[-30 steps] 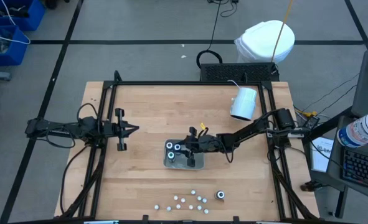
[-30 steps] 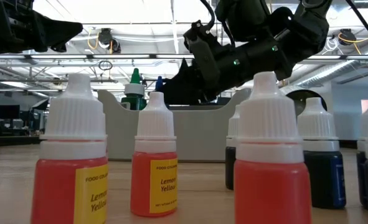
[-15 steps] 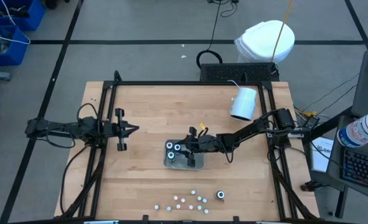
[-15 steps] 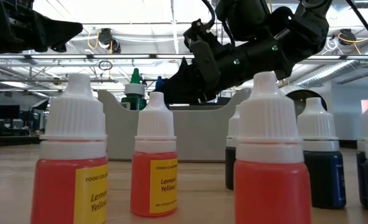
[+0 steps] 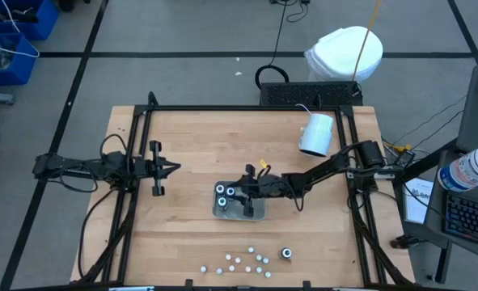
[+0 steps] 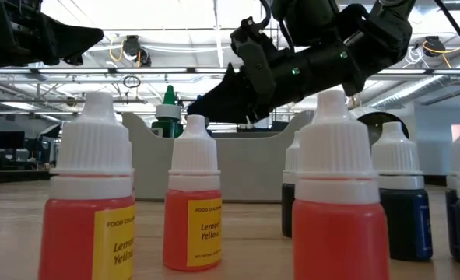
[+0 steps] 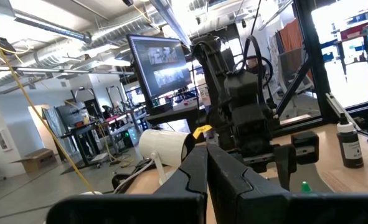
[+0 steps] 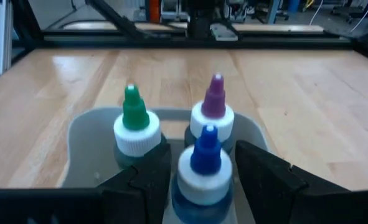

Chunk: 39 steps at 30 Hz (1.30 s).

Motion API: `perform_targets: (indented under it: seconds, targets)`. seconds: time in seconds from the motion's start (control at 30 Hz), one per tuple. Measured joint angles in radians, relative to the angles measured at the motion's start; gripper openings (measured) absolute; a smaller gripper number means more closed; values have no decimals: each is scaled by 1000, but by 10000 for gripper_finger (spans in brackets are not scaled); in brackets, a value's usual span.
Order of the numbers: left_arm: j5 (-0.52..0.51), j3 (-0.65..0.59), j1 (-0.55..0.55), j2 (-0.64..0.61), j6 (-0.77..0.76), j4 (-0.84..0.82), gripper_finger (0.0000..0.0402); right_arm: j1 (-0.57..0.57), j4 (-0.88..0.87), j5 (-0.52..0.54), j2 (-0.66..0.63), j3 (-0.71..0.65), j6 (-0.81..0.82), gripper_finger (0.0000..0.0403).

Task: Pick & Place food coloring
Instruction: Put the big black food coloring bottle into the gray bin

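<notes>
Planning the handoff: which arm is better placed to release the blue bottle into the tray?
Right: its end effector brackets the blue-tipped bottle over the tray; the left end effector waits far off.

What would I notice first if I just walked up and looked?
Probably the right gripper, hanging over the grey tray mid-table, its open fingers either side of a blue-tipped bottle, with green-tipped and purple-tipped ones behind. Then the white-capped bottles clustered at the table's front edge.
</notes>
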Motion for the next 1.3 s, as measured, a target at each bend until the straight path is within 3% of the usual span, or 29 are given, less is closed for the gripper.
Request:
perform_targets:
  seconds: [0.43, 1.07, 1.3]
  targets:
    - [0, 0, 0, 0, 0, 0, 10, 38, -169, 5, -183, -17, -53, 171]
    - [0, 0, 0, 0, -1, 1, 10, 294, -165, -2, -569, -285, -191, 171]
    - [0, 0, 0, 0, -1, 1, 10, 344, -123, -142, -654, -375, -230, 162]
